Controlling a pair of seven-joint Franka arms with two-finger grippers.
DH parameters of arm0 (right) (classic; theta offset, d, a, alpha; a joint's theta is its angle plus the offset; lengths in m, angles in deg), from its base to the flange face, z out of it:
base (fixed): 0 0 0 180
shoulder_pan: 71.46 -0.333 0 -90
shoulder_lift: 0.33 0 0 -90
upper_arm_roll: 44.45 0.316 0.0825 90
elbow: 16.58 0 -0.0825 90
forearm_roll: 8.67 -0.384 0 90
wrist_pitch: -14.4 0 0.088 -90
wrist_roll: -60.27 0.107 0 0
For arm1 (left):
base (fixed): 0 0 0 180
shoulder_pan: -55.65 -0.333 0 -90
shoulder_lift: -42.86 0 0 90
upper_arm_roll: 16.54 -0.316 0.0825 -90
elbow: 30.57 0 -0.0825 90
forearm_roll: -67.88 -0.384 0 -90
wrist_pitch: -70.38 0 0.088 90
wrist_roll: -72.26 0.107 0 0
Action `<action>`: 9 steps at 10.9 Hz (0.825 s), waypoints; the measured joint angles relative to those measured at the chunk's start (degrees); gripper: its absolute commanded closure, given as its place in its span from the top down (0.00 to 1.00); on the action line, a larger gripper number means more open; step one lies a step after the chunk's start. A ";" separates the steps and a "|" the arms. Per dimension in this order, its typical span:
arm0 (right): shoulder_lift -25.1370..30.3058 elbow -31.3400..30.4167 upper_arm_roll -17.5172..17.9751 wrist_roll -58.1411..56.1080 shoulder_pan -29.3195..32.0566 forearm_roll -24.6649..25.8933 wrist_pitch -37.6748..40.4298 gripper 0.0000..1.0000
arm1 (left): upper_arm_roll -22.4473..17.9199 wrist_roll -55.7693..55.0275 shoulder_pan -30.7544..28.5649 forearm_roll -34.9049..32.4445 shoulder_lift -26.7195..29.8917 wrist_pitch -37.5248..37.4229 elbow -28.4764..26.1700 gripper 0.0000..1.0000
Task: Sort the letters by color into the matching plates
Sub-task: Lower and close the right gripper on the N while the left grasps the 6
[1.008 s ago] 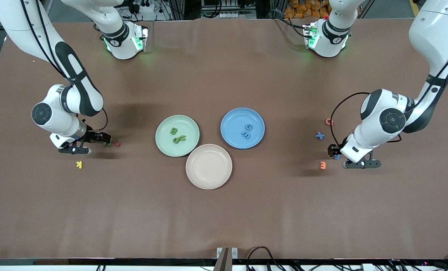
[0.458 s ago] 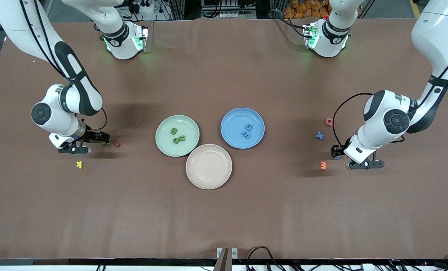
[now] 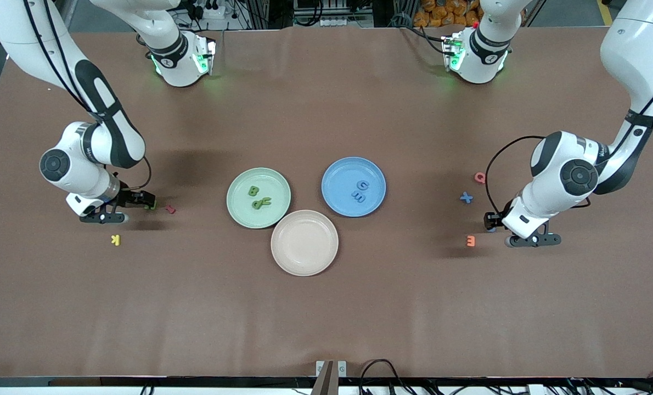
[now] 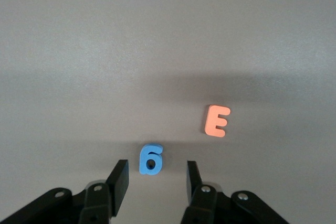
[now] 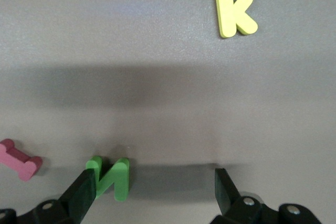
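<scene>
Left gripper (image 4: 154, 179): hovering well above the table at the left arm's end, fingers partly spread above a blue letter (image 4: 151, 159), not yet pinching it.
Right gripper (image 5: 152, 192): low at the right arm's end, fingers spread wide, one touching a green letter (image 5: 109, 177).
Doing it well: centre each letter between the fingers before pinching (the green one sits off to one side).
Plates: green plate (image 3: 238, 211) and blue plate (image 3: 340, 170), round, shallow, smooth; each already holds letters.
Letters: small, flat, soft-looking foam with rounded edges.
Leave alone: orange E (image 4: 217, 120), yellow K (image 5: 234, 8), pink piece (image 5: 20, 159).
</scene>
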 measured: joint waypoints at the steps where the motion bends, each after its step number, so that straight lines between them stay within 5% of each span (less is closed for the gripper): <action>1: 0.11 0.00 0.00 0.00 0.01 0.04 0.41 1.00 | 0.00 0.00 0.00 0.00 -0.01 0.02 0.00 0.20; 4: 0.69 0.00 0.00 0.00 0.03 0.06 1.16 1.00 | 0.00 0.01 0.00 -0.01 -0.02 0.09 0.00 0.02; 8: 0.80 0.00 0.10 0.03 0.01 0.04 1.21 1.00 | 0.00 0.02 0.00 -0.02 -0.02 0.11 0.00 0.06; 9: 0.80 0.00 0.17 0.04 -0.01 0.04 1.21 1.00 | 0.00 0.03 0.00 -0.02 -0.06 0.11 0.00 0.22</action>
